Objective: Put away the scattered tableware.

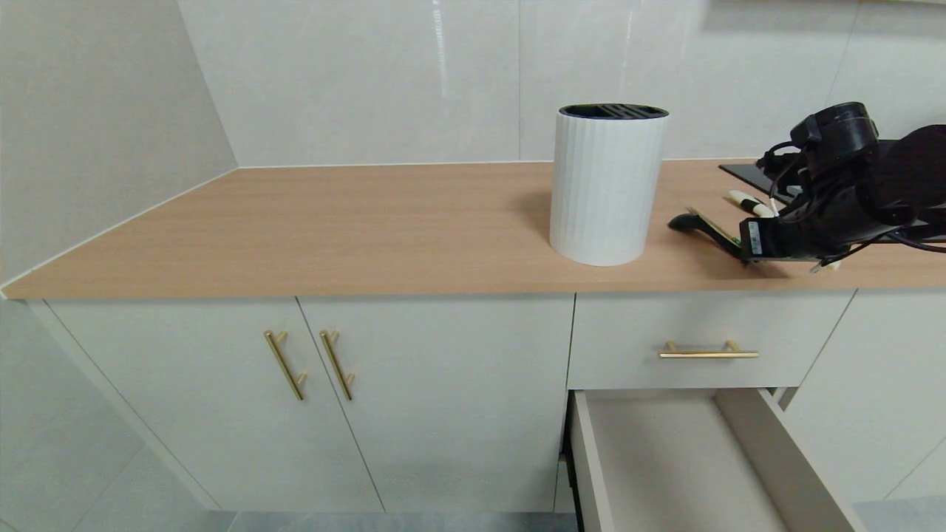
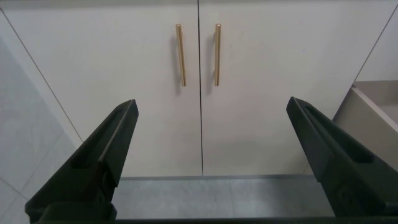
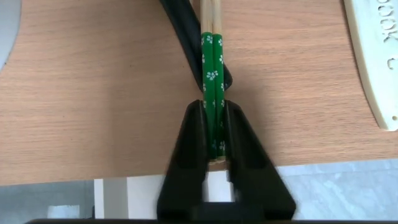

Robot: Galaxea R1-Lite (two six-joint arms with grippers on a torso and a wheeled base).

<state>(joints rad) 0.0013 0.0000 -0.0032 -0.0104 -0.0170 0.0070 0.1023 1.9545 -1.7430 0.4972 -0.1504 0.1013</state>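
Note:
A pair of wooden chopsticks [image 3: 212,68] with green flowered ends is pinched in my right gripper [image 3: 214,109], which is shut on them just above the wooden counter [image 1: 369,222]. In the head view the right gripper [image 1: 739,244] hovers low at the counter's right end, the chopsticks [image 1: 715,227] pointing toward the white ribbed utensil holder [image 1: 606,185]. A black utensil [image 3: 180,31] lies under the chopsticks, and a white utensil [image 3: 373,56] lies beside them. My left gripper [image 2: 211,106] hangs open and empty in front of the cabinet doors [image 2: 199,93].
Below the counter's right end a drawer [image 1: 658,458] stands pulled out with nothing in it, under a closed drawer with a gold handle [image 1: 708,353]. A dark flat tray [image 1: 746,174] sits at the back right. Tiled walls close off the back and left.

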